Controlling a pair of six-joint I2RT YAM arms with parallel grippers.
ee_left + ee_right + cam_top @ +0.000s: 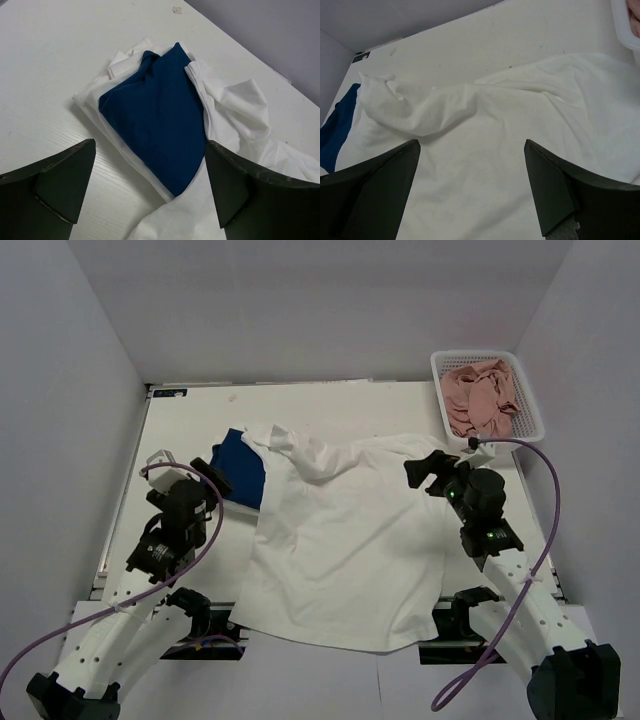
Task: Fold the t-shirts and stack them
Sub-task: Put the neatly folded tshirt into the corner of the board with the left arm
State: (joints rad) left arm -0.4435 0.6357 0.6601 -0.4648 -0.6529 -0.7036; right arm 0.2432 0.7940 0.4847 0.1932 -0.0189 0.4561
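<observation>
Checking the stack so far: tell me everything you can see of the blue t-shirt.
The blue t-shirt is plain royal-blue soft cloth, folded into a compact wedge with a bunched far corner. It lies flat on the table's left side, atop folded white cloth whose edges show along its left. The large white shirt's crumpled edge overlaps its right side. The open left gripper hovers short of it, not touching.
</observation>
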